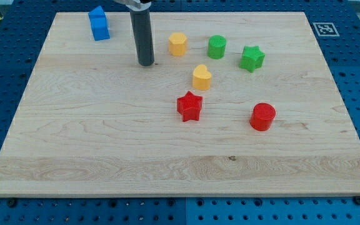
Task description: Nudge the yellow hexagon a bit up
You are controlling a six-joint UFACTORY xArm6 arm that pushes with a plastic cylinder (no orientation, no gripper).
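Bright, even overhead light, sharp focus, with soft short shadows under the blocks and no glare.

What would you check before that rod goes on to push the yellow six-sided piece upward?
1. Yellow hexagon in plain sight, near the view's top: ok.
2. My tip on the board: ok.
3. My tip below the hexagon, ready to push it up: not ok; it sits to the view's left and slightly lower.
4. Room above the hexagon before the board's top edge: ok, though little.
5. Green cylinder apart from the hexagon: ok.
6. Yellow heart, below and right of the hexagon, could obstruct my tip's approach: cannot tell.
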